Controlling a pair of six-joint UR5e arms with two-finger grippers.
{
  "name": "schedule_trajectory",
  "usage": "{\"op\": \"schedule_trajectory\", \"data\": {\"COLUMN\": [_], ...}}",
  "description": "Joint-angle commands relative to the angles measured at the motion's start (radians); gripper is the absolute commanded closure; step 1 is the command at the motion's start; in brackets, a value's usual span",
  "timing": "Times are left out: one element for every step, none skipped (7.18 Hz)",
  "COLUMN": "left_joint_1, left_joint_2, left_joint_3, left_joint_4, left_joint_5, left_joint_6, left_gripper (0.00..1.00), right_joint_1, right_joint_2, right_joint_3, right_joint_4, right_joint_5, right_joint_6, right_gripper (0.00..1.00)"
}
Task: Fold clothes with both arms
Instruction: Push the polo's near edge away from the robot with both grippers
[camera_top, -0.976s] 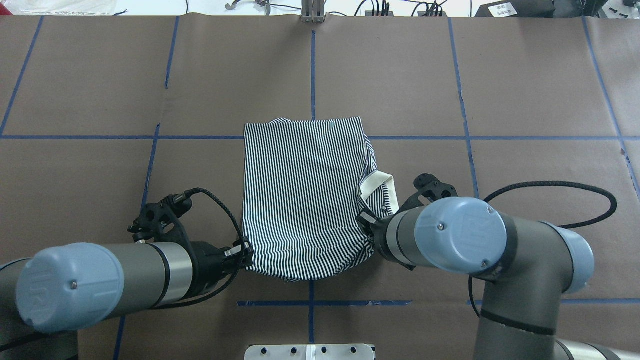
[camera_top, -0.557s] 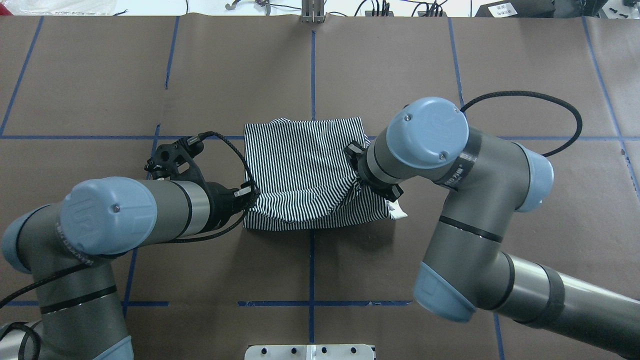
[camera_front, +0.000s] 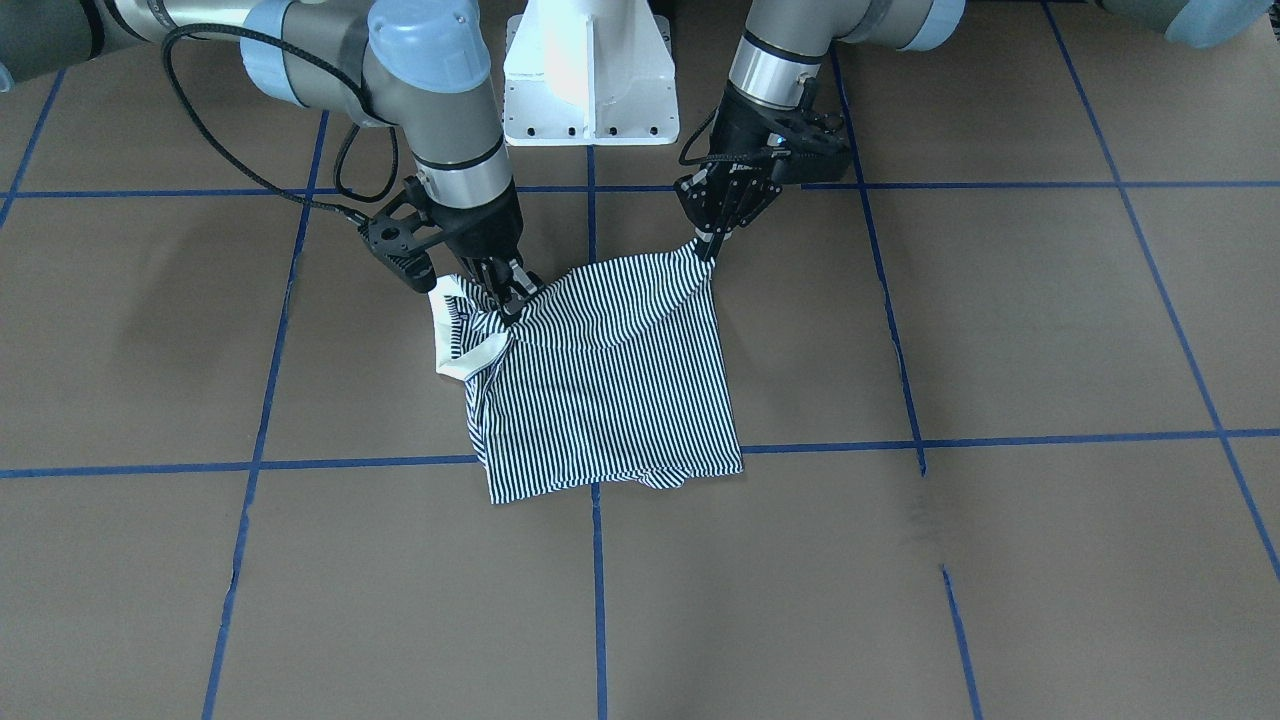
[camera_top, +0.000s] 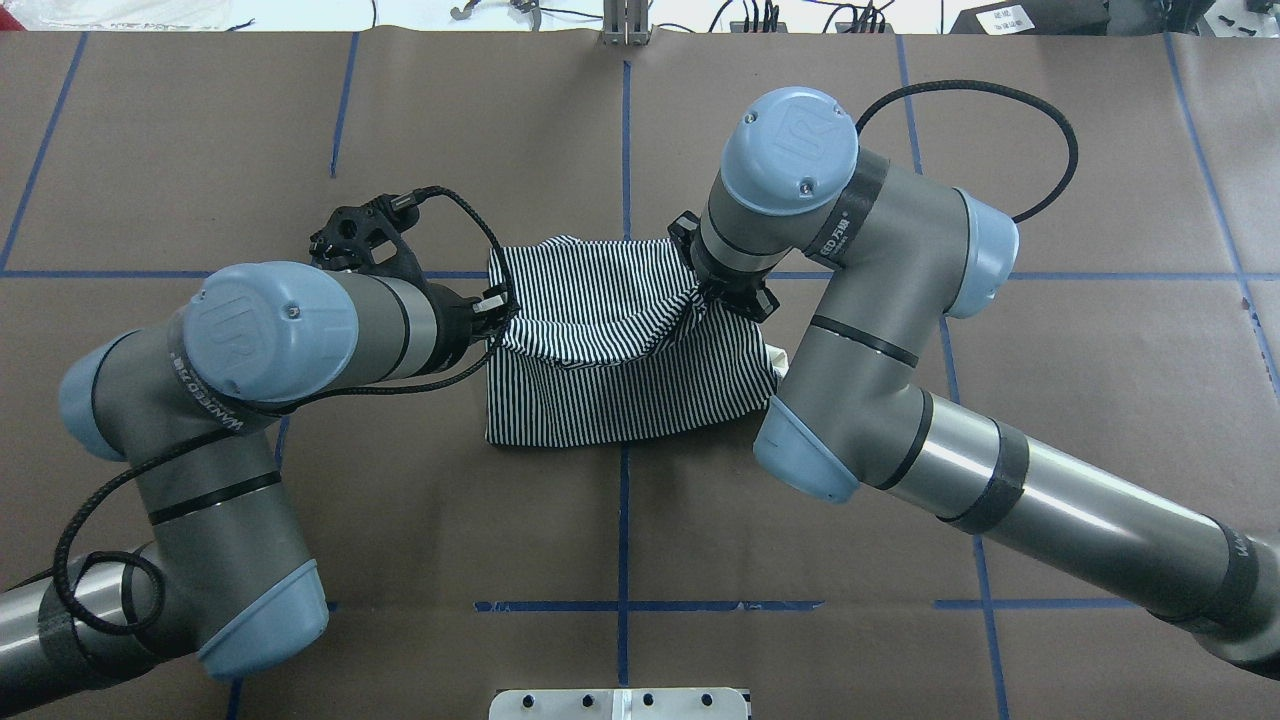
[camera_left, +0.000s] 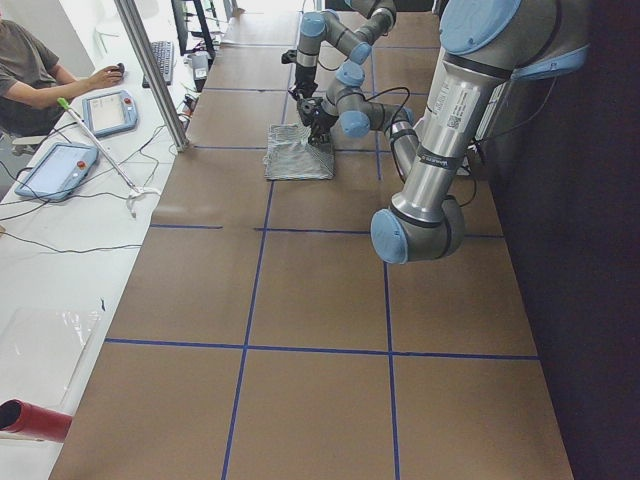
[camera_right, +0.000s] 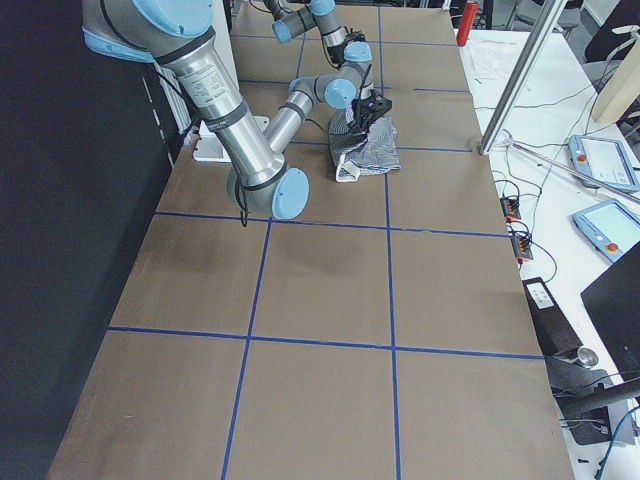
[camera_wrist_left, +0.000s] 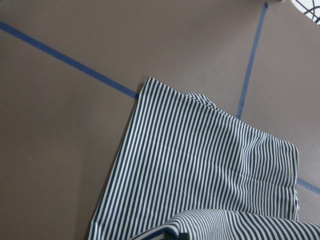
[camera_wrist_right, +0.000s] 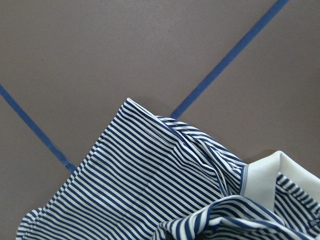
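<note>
Item: striped polo shirt (camera_front: 610, 390), lying just beyond the white pedestal base (camera_front: 590, 80), its base-side edge lifted. Left gripper (camera_front: 712, 246) and right gripper (camera_front: 509, 298) each clamp one raised corner. Risk: uneven travel skews the fold; collar (camera_front: 452, 362) may bunch underneath.

Left gripper (camera_top: 497, 310) and right gripper (camera_front: 508, 298) gone from lower centre of the overhead view up to its middle, each carrying a pinched corner of the polo shirt (camera_top: 620, 400), near edge now doubled over, cream collar (camera_front: 455, 345) mostly behind right arm (camera_top: 900, 330)
</note>
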Motion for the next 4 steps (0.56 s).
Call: {"op": "schedule_trajectory", "data": {"left_joint_1": [-0.039,-0.057,-0.130,-0.187], "left_joint_2": [-0.035,-0.077,-0.110,-0.124], "left_joint_3": [0.185,0.318,0.416,0.443], "left_joint_4": [-0.134,-0.224,-0.286,-0.380], "left_joint_5": [0.001,0.004,0.002,-0.002], "left_joint_6": [0.034,0.110,0.176,0.228], "left_gripper": [1.00,0.93,0.64,0.46], "right_joint_1": [0.036,0.048,0.072,0.112], "right_joint_2": [0.070,0.134,0.193,0.214], "right_joint_3": [-0.185,-0.349,-0.522,-0.575], "right_joint_4": [0.090,0.167,0.287,0.319], "right_joint_5": [0.028,0.046,0.046,0.066], "right_joint_6": [-0.061,-0.124,-0.228,-0.338], "right_gripper": [1.00,0.42,0.00,0.00]}}
